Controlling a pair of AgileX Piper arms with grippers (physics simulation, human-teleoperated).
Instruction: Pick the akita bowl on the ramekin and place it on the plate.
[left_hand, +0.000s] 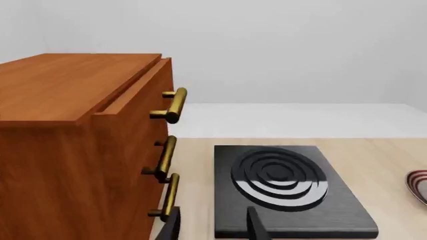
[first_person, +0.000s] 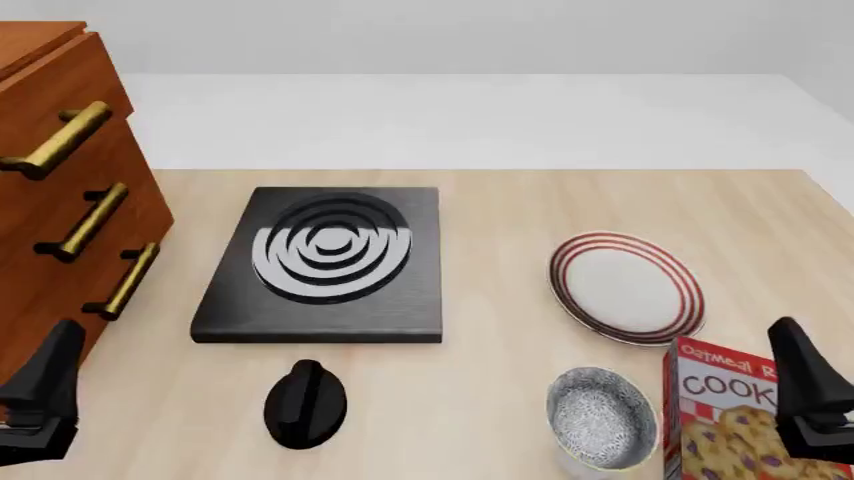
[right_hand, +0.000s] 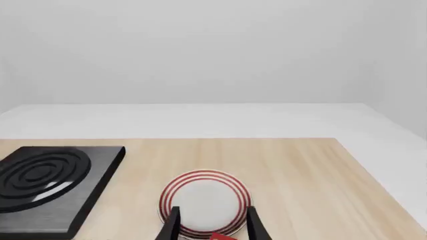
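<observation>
Both grippers hang back, jaws parted and empty, nothing lifted yet.
Right gripper (first_person: 807, 385) has the bowl (first_person: 602, 416), on its ramekin (first_person: 577, 464), just to its left; the plate (first_person: 625, 287) lies ahead. Left gripper (first_person: 43, 390) idles. Bowl looks rigid, glazed, likely slippery: pinch its rim.

The akita bowl (first_person: 602, 427) hides the ramekin beneath; the cookie box (first_person: 734, 420) is cut off.
</observation>
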